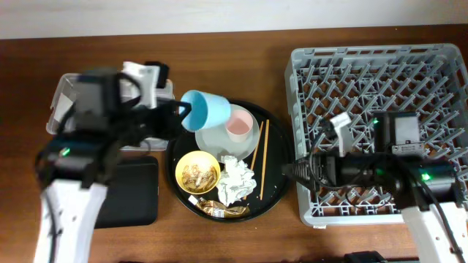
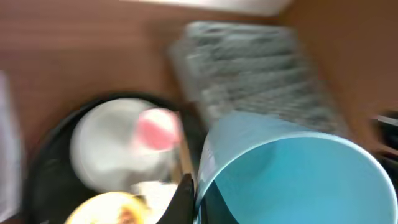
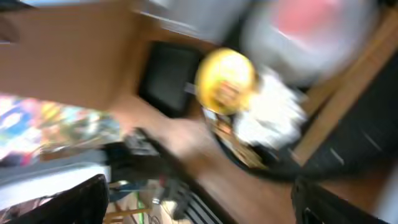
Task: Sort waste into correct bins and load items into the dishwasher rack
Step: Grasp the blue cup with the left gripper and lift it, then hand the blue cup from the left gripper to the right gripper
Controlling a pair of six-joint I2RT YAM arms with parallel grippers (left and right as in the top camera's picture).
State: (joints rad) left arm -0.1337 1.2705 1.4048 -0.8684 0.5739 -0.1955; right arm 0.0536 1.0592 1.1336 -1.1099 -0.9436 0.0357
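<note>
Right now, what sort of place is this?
Likely a tabletop dish-clearing station, perhaps a test setup: a grey dishwasher rack on a wooden table, a round black tray bearing a yellow bowl, and the left gripper holding a blue cup.

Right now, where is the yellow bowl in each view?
Overhead: bowl lower centre, on the left side of the round tray.
Left wrist: bowl at the bottom-left edge, cut off.
Right wrist: bowl upper centre, blurred.
Shared landmark: the tray under it.

Left arm (image 1: 67, 208): jaws clamped. Right arm (image 1: 365, 172): jaws spread.
</note>
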